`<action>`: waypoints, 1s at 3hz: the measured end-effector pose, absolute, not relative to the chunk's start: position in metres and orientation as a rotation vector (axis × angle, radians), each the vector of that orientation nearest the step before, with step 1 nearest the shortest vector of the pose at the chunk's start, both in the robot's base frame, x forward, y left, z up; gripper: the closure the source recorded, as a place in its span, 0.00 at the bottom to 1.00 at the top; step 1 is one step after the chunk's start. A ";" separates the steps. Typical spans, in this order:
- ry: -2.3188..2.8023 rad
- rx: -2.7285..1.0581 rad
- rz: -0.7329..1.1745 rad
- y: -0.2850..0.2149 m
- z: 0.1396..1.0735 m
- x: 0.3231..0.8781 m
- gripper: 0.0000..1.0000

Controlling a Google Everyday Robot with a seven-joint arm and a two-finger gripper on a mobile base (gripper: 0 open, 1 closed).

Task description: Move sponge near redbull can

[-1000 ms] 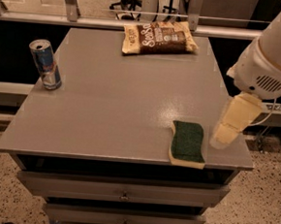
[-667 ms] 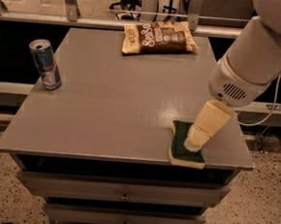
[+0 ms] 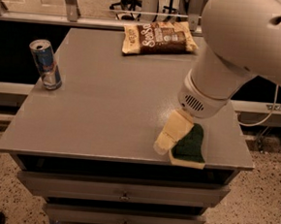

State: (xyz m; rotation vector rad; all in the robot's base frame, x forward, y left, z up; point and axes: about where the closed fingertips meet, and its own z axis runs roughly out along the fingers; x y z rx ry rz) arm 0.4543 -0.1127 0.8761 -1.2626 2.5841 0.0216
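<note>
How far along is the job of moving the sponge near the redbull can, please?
Done: nothing yet; the sponge lies at the front right corner of the table, far from the redbull can at the left edge. In progress: the hand is low at the sponge's left side, grasp unconfirmed. Left: grip, carry it across, set it beside the can.

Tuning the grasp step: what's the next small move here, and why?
Probably lower the open gripper around the sponge: it hangs at the sponge's left edge, by the front edge of the table. The can stands far off at the left edge.
</note>
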 end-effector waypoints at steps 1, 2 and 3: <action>2.625 -1.184 -0.011 -0.107 0.858 0.451 0.00; 2.655 -1.118 -0.016 -0.115 0.846 0.445 0.02; 2.662 -1.079 0.009 -0.119 0.838 0.444 0.17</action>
